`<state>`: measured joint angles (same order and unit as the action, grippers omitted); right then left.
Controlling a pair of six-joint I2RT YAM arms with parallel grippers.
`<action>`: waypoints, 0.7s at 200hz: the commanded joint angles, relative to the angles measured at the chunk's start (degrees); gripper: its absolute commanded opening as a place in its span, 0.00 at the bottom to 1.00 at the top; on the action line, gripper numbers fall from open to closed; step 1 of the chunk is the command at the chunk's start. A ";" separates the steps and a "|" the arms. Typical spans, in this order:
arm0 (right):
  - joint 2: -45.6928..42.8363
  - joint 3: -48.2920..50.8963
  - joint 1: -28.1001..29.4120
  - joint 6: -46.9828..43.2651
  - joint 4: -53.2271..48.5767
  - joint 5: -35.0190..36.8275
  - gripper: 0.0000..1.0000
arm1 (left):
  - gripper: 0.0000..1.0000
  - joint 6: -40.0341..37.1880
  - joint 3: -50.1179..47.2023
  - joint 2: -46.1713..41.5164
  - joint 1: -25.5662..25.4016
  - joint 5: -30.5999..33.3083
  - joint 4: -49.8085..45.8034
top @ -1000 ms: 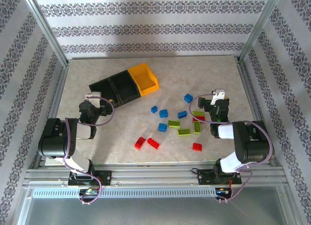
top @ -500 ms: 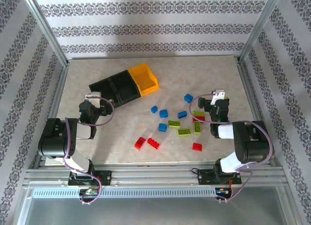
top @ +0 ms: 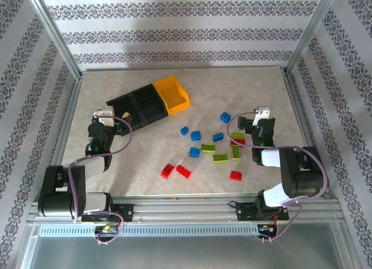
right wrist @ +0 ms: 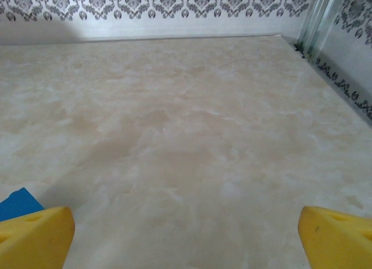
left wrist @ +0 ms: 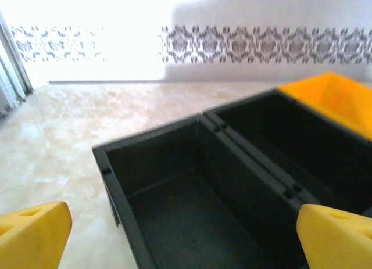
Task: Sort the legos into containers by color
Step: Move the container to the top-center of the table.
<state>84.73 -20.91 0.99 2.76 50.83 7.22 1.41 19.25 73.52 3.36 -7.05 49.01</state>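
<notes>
Here, left hand (left wrist: 185, 236) gapes by smooth black bins (left wrist: 157, 185), right hand (right wrist: 186, 239) likewise agape.

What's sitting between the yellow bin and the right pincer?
One blue brick lies between the yellow bin and the right pincer, seen in the top view.

glossy plastic bins (top: 149, 101), polished marble-look table (top: 244, 86)

No readable text or labels
</notes>
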 commanded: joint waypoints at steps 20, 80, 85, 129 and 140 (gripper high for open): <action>-7.34 -0.23 0.41 1.77 -4.66 5.22 0.98 | 1.00 8.84 1.49 -6.58 -0.70 1.37 -9.73; -21.61 -5.13 1.16 7.26 -29.57 13.31 0.98 | 1.00 21.38 11.40 -6.60 -2.49 2.51 -26.85; -22.99 -5.78 1.29 8.21 -32.60 13.83 0.98 | 1.00 21.74 12.26 -6.28 -3.06 3.29 -28.32; -30.51 -9.95 2.21 13.53 -49.47 13.76 0.98 | 1.00 23.00 22.77 1.33 -9.18 9.72 -41.81; -31.47 -11.24 2.34 15.58 -53.63 13.90 0.98 | 1.00 23.07 25.37 3.87 -10.83 11.07 -43.92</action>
<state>55.59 -28.86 2.46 12.86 10.79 19.38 22.20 39.62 73.14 -4.38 -0.49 15.77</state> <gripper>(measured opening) 0.984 0.995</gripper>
